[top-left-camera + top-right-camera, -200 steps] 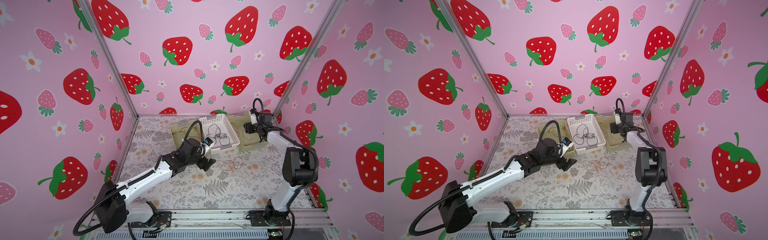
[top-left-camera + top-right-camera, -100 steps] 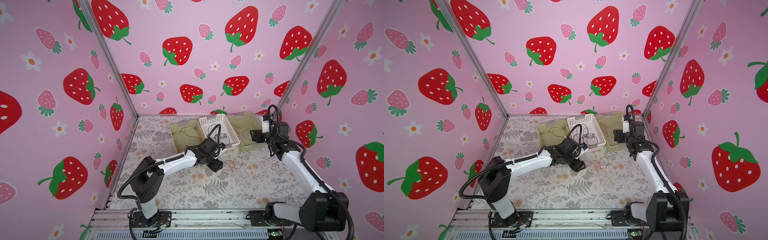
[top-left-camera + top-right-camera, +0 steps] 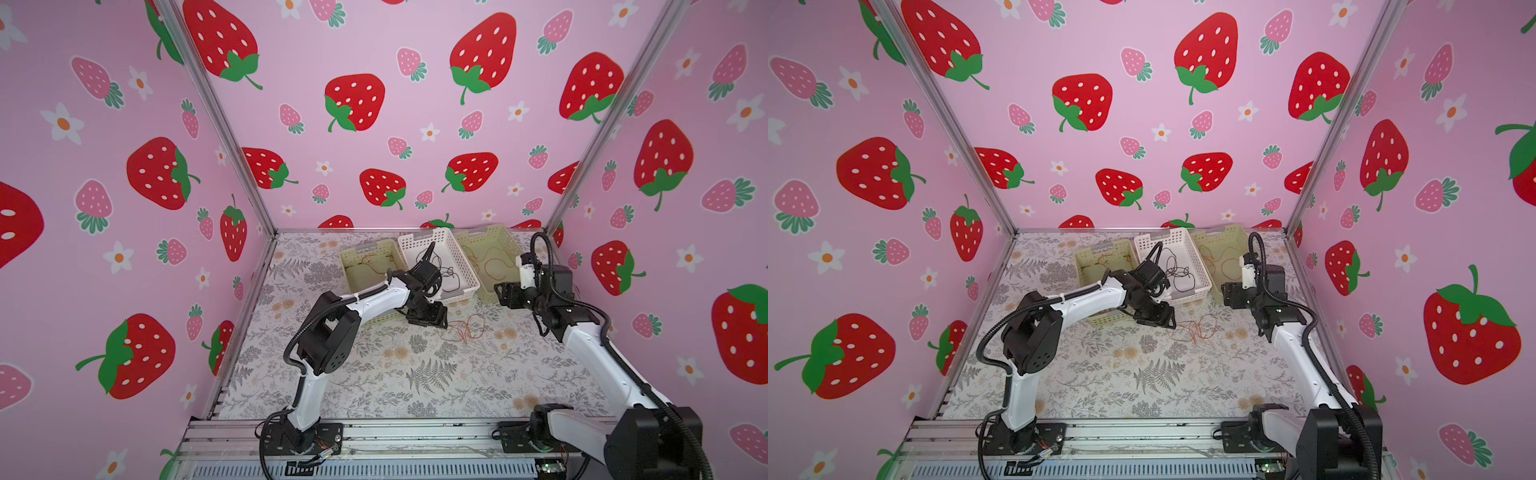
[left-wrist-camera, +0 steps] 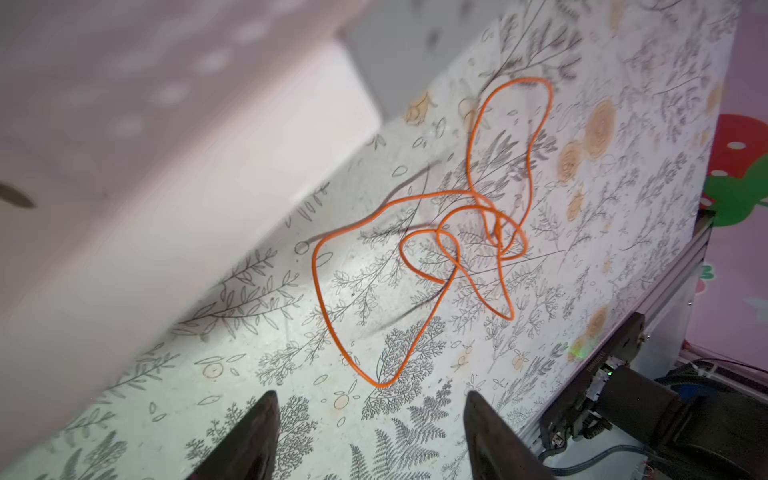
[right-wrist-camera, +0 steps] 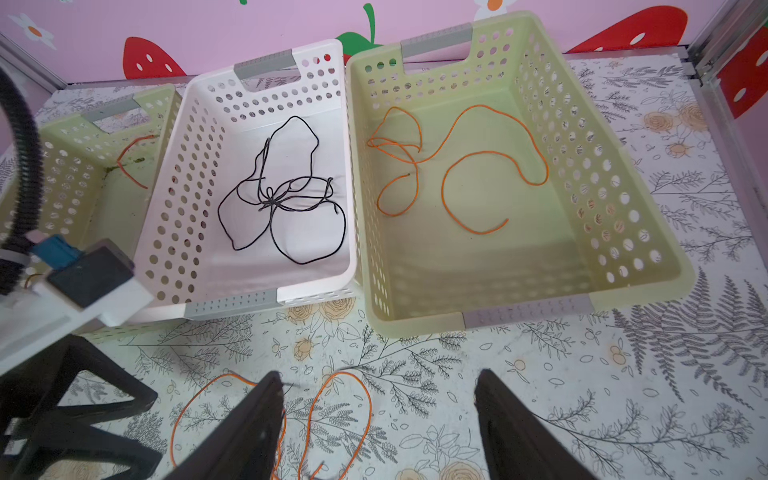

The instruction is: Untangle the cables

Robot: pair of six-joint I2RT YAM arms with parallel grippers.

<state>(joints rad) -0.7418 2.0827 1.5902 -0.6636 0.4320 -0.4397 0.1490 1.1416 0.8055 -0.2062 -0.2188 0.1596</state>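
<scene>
A loose orange cable lies tangled on the floral table in front of the baskets. My left gripper stands open just short of the tangle, with nothing between its fingers. My right gripper hovers open to the right of the tangle, empty. A knotted black cable rests in the white basket. Another orange cable lies in the right green basket, and a brownish-orange one in the left green basket.
The three baskets stand side by side against the back wall. Pink strawberry walls close the table on the left and right. An aluminium rail with both arm bases runs along the front edge. Floral tabletop stretches in front of the tangle.
My right gripper has drawn back from over the right green basket to the table in front of it. My left gripper has come down beside the orange tangle, its jaws somewhat narrower.
</scene>
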